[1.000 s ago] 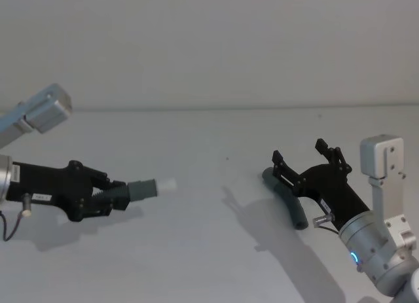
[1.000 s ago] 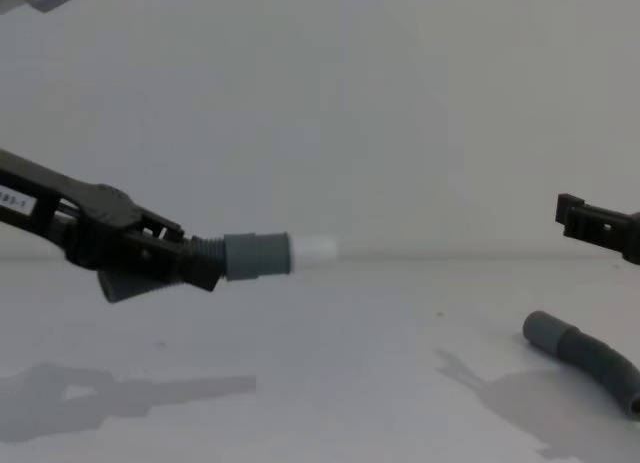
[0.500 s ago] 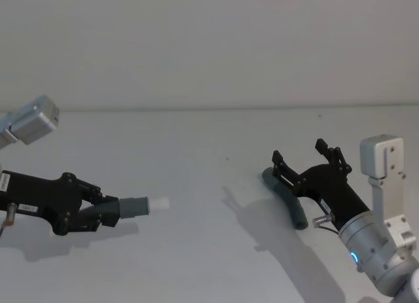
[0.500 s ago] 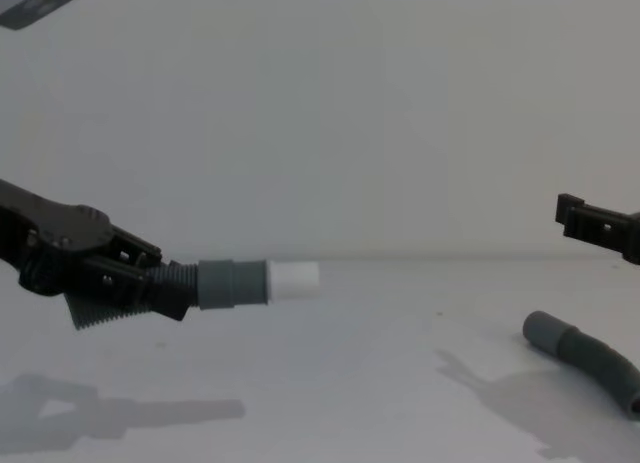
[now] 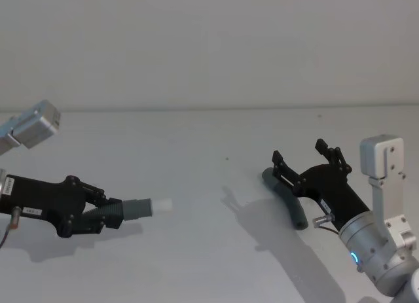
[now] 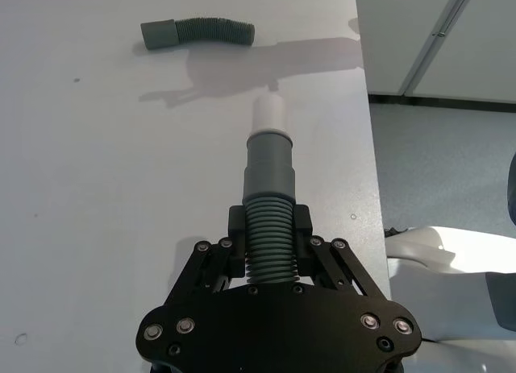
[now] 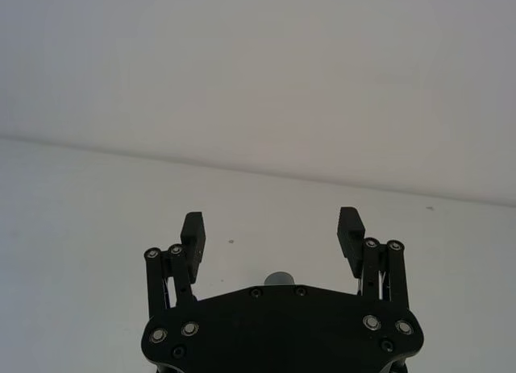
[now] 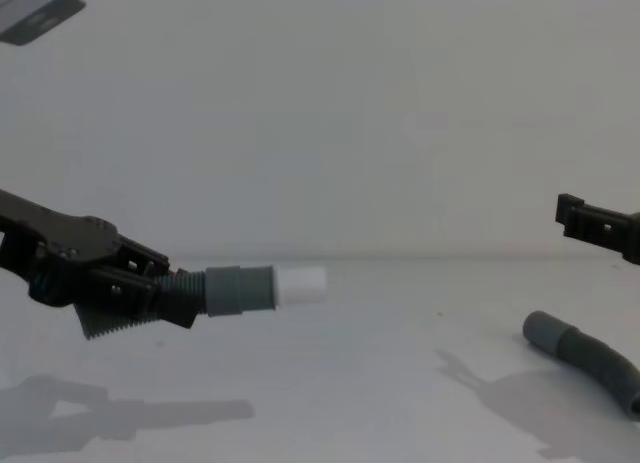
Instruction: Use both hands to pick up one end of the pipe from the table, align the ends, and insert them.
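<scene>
The longer pipe piece [image 5: 289, 199] is seen lying flat on the table [image 5: 196, 139], curved, with its smooth collar [image 8: 546, 330] at the end turned away from the robot; everything else is placed from this piece.

Directly above it the right gripper [image 5: 300, 150] is held, clear of it and not touching; its jaws are spread wide and nothing is gripped between them. In the right wrist view a small grey rounded part of the piece is glimpsed between the open jaws, just past the gripper's body; in the chest view a black finger is seen higher than the piece, with bare table between the two.

Well to the left of the longer piece, the short pipe piece [image 8: 222, 290] is carried off the table, its shadow cast on the surface beneath it. It is clamped by the left gripper [image 6: 270, 228], whose jaws are closed on the corrugated part; the grey collar and the white tip [image 5: 162, 204] are left projecting beyond the fingertips. The tip is pointed across towards the longer piece, and a broad stretch of bare table is seen between the tip and that piece's collar; the two ends are well apart.
</scene>
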